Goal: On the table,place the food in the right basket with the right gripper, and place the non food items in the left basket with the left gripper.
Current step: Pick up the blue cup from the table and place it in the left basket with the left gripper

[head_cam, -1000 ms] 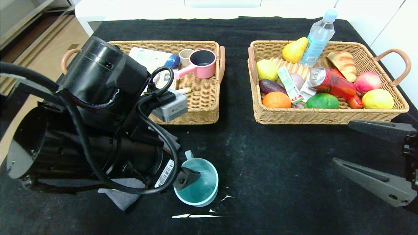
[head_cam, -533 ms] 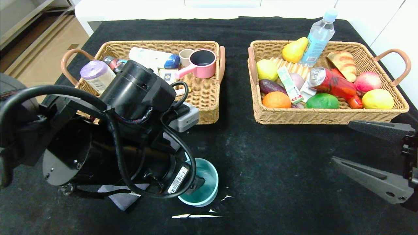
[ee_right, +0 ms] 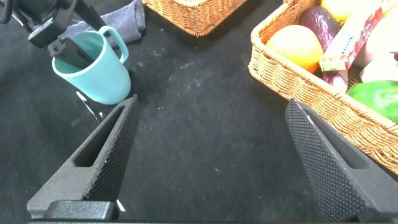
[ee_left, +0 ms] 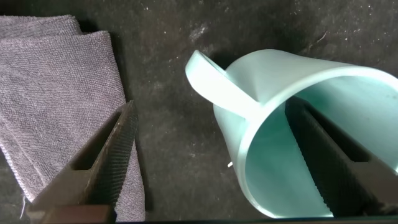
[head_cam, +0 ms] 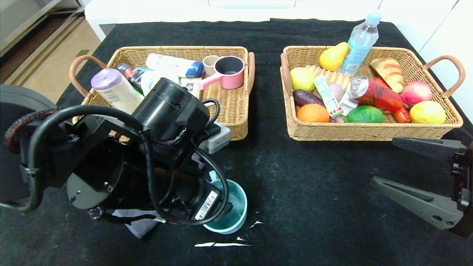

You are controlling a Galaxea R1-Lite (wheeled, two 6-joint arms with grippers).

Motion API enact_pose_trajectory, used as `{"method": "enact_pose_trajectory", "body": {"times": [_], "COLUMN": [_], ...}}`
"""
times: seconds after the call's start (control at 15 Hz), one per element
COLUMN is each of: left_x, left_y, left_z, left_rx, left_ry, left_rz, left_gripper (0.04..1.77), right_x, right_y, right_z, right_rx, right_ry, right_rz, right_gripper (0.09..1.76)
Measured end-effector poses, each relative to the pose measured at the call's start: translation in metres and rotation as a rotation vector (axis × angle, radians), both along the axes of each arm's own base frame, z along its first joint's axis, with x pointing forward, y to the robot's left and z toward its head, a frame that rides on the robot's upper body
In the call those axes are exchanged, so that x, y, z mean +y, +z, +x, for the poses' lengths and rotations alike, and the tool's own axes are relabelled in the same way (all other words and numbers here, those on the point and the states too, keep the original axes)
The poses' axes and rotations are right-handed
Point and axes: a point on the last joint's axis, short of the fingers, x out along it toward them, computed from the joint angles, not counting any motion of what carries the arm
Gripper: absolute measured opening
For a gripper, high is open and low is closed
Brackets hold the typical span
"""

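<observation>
Care at the rim matters now: the left gripper [ee_left: 217, 162] is spread wide, one finger inside the pale teal plastic mug [head_cam: 226, 207], the other outside over the grey folded cloth [ee_left: 56, 106], so it should straddle the wall beside the handle, then close squarely. The mug stands upright near the table [head_cam: 317, 207] front, axis vertical, handle toward eleven o'clock. The right gripper [head_cam: 421, 177] hangs open, idle at four o'clock.
</observation>
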Motion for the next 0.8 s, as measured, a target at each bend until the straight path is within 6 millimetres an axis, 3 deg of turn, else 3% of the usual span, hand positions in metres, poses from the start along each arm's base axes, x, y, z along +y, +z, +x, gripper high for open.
{"method": "enact_pose_trajectory", "body": {"times": [0.2,0.4,0.47,0.53,0.8], "left_x": [-0.0005,-0.0005,-0.0005,-0.0008,-0.0003], "left_y": [-0.0011,-0.0014,-0.0013,-0.001,-0.0028], "left_z": [0.0008,0.0013,0.0013,0.0012,0.0008], "left_rx": [0.003,0.004,0.004,0.003,0.007], "left_ry": [0.001,0.002,0.001,-0.001,-0.003], "left_rz": [0.002,0.003,0.003,0.001,0.007], "left_gripper": [1.13,0.81,0.56,0.2,0.18], "right_x": [0.0001,0.0002,0.0003,0.0003,0.0007], "right_y": [0.0001,-0.0001,-0.0002,-0.0005,-0.0021], "right_z": [0.0001,0.0003,0.0004,0.0003,0.001], "right_rx": [0.0,0.001,0.001,0.001,0.008], "right_ry": [0.0,0.0,0.0,0.002,0.003], "right_rz": [0.0,-0.001,-0.001,-0.001,-0.005], "right_gripper": [1.7,1.7,1.7,1.7,1.7]}}
